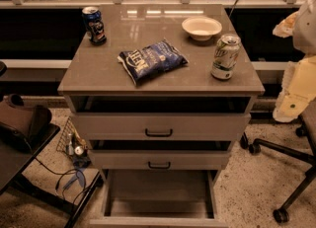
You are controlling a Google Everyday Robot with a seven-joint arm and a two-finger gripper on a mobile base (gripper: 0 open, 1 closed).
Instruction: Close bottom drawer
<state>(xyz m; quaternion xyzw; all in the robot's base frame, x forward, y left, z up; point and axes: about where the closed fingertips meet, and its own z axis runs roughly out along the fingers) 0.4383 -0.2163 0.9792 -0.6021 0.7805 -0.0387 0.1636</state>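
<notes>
The bottom drawer (158,192) of the grey-beige cabinet (98,81) stands pulled far out toward me. Its deep rectangular tray looks empty. Its front panel (158,221) lies at the lower edge of the view, and its handle is hidden. The middle drawer (159,160) and top drawer (160,126) sit above it, each with a small black bar handle. My arm and gripper (291,101) show as a cream-white shape at the right edge, level with the cabinet top and well away from the bottom drawer.
On the cabinet top lie a blue chip bag (152,60), a white bowl (201,27), a green-white can (225,57) and a dark blue can (94,24). An office chair base (281,172) stands right. A black bag (19,123) and cables (69,177) are left.
</notes>
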